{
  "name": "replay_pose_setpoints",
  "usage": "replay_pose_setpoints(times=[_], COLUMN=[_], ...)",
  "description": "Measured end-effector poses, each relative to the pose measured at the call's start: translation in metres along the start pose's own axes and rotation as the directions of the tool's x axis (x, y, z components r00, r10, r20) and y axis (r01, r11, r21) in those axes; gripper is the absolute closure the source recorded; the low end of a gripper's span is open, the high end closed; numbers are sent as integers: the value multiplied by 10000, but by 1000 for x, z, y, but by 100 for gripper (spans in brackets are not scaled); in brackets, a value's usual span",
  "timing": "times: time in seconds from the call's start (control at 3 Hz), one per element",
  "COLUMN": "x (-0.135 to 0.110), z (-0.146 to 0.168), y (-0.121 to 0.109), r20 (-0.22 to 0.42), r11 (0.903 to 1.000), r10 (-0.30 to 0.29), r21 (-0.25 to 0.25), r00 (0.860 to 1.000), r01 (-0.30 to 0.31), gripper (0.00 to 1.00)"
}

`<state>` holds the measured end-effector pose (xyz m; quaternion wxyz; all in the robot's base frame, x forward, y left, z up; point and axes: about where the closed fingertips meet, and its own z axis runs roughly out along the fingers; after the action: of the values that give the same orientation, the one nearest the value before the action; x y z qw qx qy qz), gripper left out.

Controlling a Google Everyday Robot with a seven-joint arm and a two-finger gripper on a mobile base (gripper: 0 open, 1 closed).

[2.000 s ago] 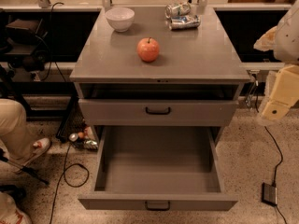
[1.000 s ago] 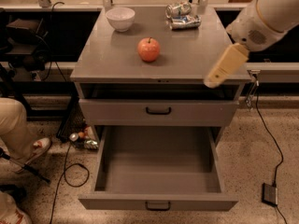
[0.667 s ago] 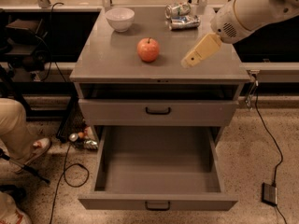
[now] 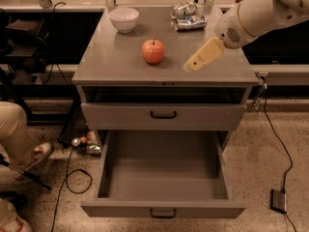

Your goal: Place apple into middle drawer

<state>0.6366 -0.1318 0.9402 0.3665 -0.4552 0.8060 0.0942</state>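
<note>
The red-orange apple point(image 4: 153, 51) sits on the grey tabletop point(image 4: 120, 64), near its middle. The middle drawer point(image 4: 164, 173) is pulled wide open below and holds nothing. The upper drawer point(image 4: 163, 114) above it is slightly out. My gripper point(image 4: 189, 66) hangs over the tabletop's right part, a little to the right of the apple and apart from it, on the cream arm point(image 4: 256, 13) that reaches in from the upper right.
A white bowl point(image 4: 123, 19) stands at the back left of the tabletop. Two crushed cans point(image 4: 188, 16) lie at the back right. A person's leg and shoe point(image 4: 21, 139) are at the left on the floor, with cables and small cans point(image 4: 84, 146) nearby.
My arm has swung in from the right side and moved left over the tabletop, bringing the gripper closer to the apple. The apple and drawers have not moved.
</note>
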Motion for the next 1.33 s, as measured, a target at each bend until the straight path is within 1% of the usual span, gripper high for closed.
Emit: replay_pose_setpoints(times=[0.33,0.67,1.0,1.33], x=[-1,-15,-32,-49], z=[39,78,103,121], y=[4,-7,-19,-28], r20=[582,1592,2439,3048], r11=[9951,9841,9723,9636], r10=[911,1773,2245,2447], r21=[-441,-256,88,291], r00=[9941,9712,9435,9205], r01=[-886,-1755,-2337,-2657], gripper=[0,0,0,0])
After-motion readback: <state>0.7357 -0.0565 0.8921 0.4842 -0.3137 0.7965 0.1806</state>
